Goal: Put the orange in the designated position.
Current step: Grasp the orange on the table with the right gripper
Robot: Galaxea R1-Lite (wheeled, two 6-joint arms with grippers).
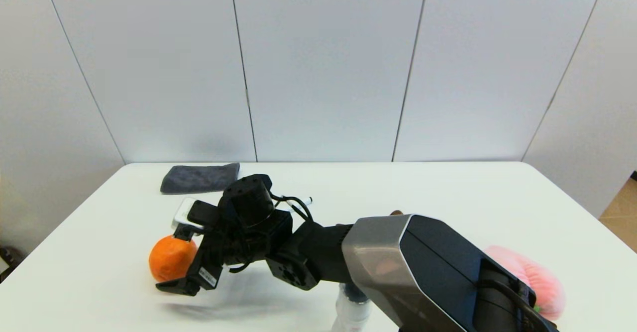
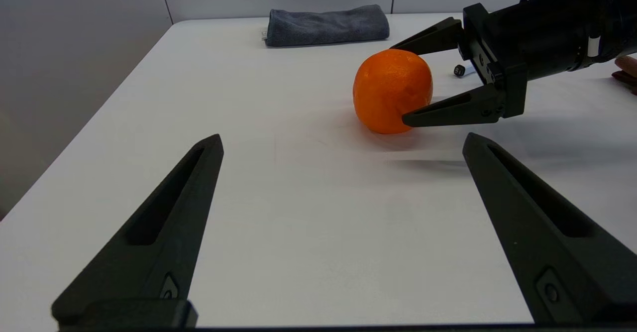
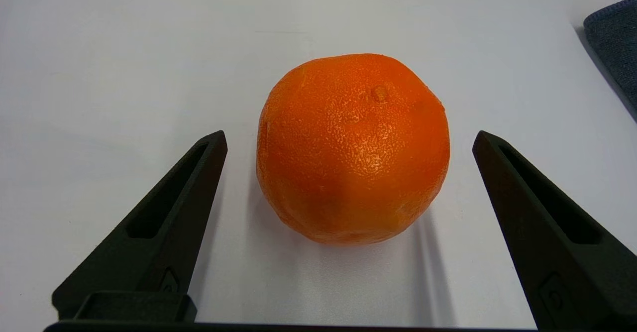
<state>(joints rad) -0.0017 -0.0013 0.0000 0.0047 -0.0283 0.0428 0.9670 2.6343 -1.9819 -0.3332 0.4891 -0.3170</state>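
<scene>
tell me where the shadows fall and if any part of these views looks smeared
Head view: a streaky, smeared shadow lies on the table under the right hand. Left wrist view: soft shadows under the orange and the right hand; the open left hand is sharp. Right wrist view: the orange is crisp, with a faint shadow at its base.

Black arm [image 1: 298,252], silver-grey shell, looped cables
</scene>
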